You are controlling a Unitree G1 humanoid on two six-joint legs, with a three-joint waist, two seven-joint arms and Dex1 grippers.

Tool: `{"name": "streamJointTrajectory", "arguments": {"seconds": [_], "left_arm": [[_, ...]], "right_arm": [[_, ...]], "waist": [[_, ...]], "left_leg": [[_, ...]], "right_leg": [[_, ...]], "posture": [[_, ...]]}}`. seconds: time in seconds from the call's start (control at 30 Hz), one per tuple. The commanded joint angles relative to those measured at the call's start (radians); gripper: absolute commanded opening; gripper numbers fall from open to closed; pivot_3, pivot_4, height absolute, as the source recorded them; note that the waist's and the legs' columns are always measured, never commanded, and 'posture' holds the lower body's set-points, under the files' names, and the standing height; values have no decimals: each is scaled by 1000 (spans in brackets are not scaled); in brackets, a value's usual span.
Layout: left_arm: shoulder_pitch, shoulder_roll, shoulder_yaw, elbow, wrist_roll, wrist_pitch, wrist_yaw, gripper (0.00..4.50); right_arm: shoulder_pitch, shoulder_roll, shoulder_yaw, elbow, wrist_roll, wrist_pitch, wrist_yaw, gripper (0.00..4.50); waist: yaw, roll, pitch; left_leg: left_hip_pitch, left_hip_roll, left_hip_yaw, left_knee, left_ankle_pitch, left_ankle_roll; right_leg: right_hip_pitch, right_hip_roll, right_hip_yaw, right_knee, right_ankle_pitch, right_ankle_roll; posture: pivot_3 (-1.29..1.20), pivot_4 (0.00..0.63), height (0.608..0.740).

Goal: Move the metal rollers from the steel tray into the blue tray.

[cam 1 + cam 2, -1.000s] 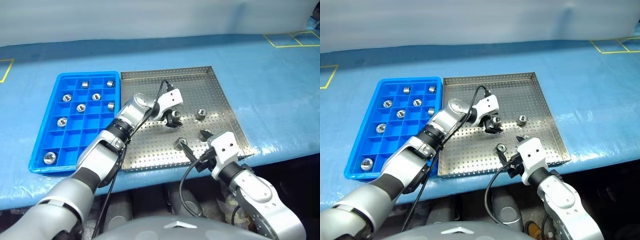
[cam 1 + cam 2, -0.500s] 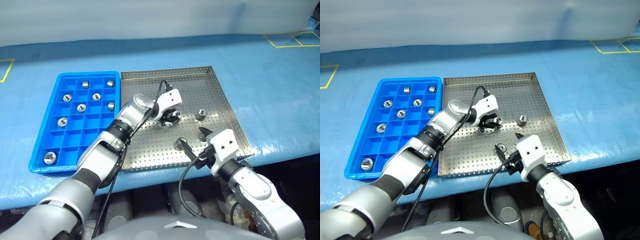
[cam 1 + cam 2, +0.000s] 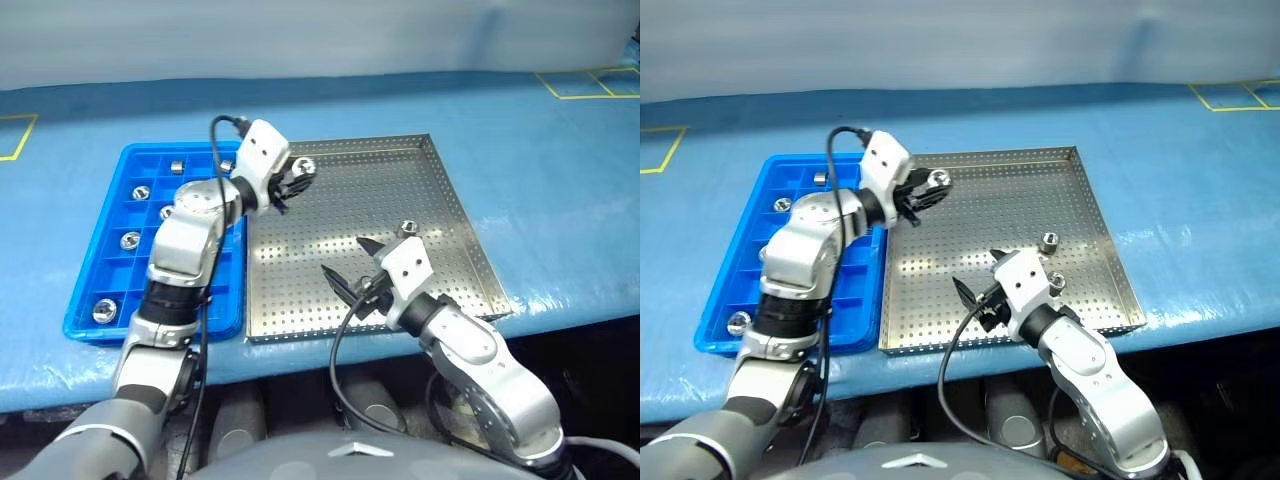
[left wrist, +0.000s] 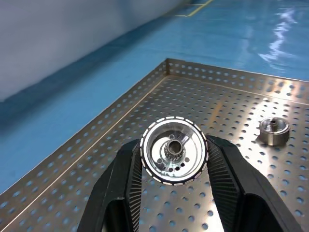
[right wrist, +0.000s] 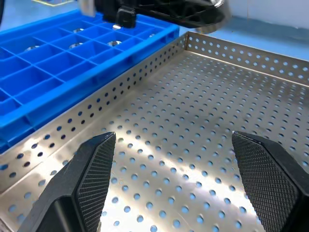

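Note:
My left gripper [image 3: 298,172] is shut on one of the metal rollers [image 4: 174,157], a shiny ring with a dark centre. It holds it in the air over the far left corner of the steel tray [image 3: 330,215], close to the blue tray [image 3: 160,150]. Another roller [image 3: 408,229] lies on the steel tray's perforated floor at the right, and one more [image 3: 1057,282] peeks out beside my right wrist. My right gripper [image 3: 352,263] hovers open and empty above the steel tray's near part. Several rollers, such as one [image 3: 130,240], sit in the blue tray's compartments.
Both trays lie side by side on a blue table sheet [image 3: 540,170], the blue tray to the left. The table's front edge runs just below the trays. Yellow tape marks [image 3: 585,82] show at the far right and far left.
My left gripper closed on a roller in the steel tray's middle, then lifted it up and left toward the blue tray. My right gripper shifted left over the tray's front, still open.

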Motion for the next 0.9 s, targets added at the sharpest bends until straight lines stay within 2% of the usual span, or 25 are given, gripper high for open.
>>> {"name": "streamJointTrajectory", "arguments": {"seconds": [0.03,0.17,0.37,0.63,0.9], "left_arm": [[69,51,79,-165,-27,111,51,1684],[162,101,133,-243,-36,196,100,1684],[269,126,193,-356,-64,297,158,1684],[373,172,254,-490,-95,442,204,1684],[443,158,310,-549,-123,501,251,1684]], "right_arm": [[-60,12,27,24,4,-31,35,4050],[-105,17,49,68,6,-43,65,4050],[-129,17,61,97,10,-51,101,4050],[-123,16,62,101,12,-48,120,4050],[-141,30,84,131,20,-49,144,4050]], "waist": [[21,0,0],[66,0,0],[112,-1,0],[122,-1,0],[131,-1,0]], "left_leg": [[0,0,0,0,0,0],[-1,0,-1,0,0,0],[-1,0,-1,0,0,0],[-1,0,-2,1,0,0],[0,0,-2,1,0,0]], "right_leg": [[0,0,0,0,0,0],[0,-1,-2,-1,0,0],[0,-1,-3,-1,0,0],[1,-1,-4,-1,0,-1],[1,-1,-5,-1,0,-1]], "posture": [[-29,150,740],[21,150,740],[55,150,740],[77,150,740],[123,150,740]]}}
